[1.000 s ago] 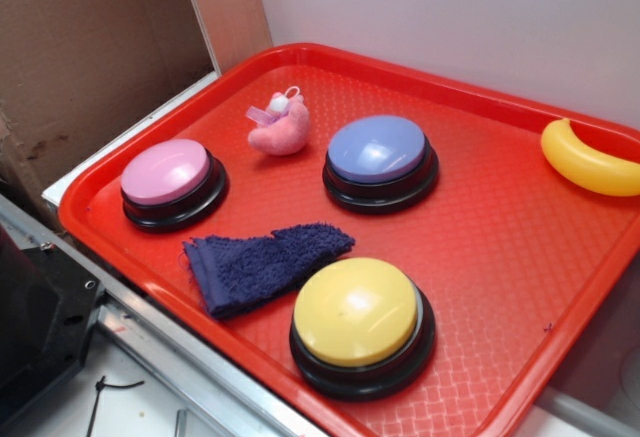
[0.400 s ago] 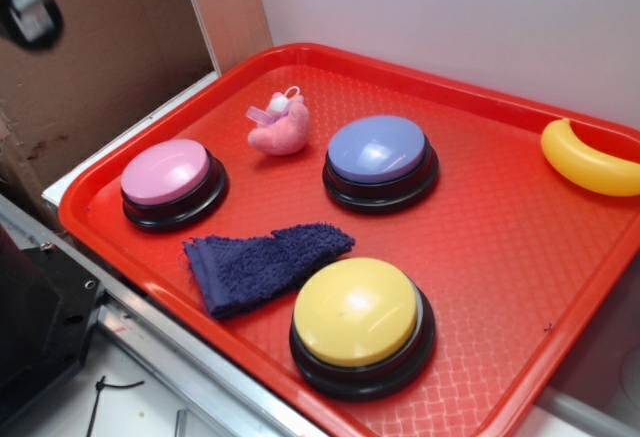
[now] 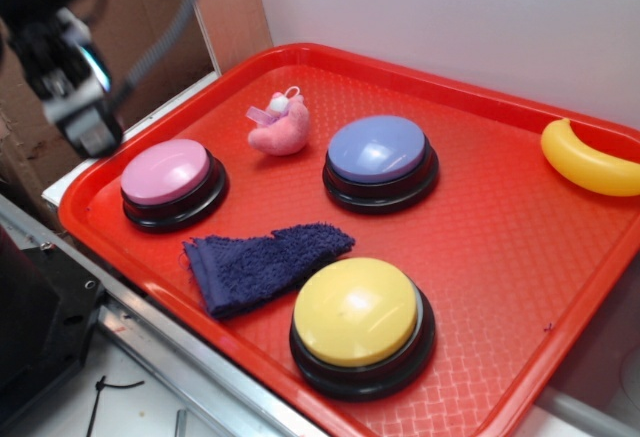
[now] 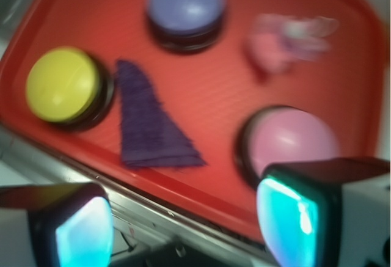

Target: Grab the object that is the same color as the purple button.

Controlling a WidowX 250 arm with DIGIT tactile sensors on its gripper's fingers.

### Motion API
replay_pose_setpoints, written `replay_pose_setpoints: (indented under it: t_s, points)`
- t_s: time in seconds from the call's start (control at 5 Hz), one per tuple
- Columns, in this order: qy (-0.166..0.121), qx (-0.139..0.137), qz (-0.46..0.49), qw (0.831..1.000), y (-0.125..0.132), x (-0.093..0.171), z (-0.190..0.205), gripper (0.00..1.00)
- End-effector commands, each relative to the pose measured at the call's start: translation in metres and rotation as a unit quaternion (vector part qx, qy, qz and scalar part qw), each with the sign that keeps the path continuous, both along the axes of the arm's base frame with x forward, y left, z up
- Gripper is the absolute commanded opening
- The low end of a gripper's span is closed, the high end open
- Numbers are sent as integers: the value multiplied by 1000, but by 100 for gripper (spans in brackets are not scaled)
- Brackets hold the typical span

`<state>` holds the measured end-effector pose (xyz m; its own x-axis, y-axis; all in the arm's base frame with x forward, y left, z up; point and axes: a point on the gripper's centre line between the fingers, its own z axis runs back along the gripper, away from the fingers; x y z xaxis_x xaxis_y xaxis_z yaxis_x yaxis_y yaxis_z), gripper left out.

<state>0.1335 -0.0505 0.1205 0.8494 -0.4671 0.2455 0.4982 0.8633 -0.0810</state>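
Exterior view: the gripper (image 3: pixel 88 129) hangs blurred at the upper left, over the red tray's (image 3: pixel 500 247) left rim above the pink button (image 3: pixel 167 173). The navy cloth (image 3: pixel 258 264) lies flat (rumpled, fuzzy) at lower centre, uncovered, touching the yellow button (image 3: pixel 357 314); the purple button (image 3: pixel 378 151) sits behind.

Wrist view: fingers (image 4: pixel 293 215) spread apart, nothing between them; cloth (image 4: pixel 149 125) left of centre beside the tray's (image 4: pixel 232 77) near rim.

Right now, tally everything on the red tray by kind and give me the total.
Push buttons: 3 (pink, purple button, yellow)
Cloths: 1 (navy-purple cloth)
Plush toys: 1 (pink plush)
Toy bananas: 1 (yellow banana)
Total: 6
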Motion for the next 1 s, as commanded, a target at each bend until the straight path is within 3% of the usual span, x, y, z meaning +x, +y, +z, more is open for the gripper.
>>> replay_pose_setpoints:
  t_s: [0.0, 0.4, 0.6, 0.8]
  points:
    - [-9, 45, -46, 998, -35, 33, -58, 100]
    - [7, 52, -74, 996, -40, 45, -94, 100]
    - [11, 39, -108, 993, -44, 46, -103, 100]
    - [2, 37, -120, 992, -47, 44, -103, 7]
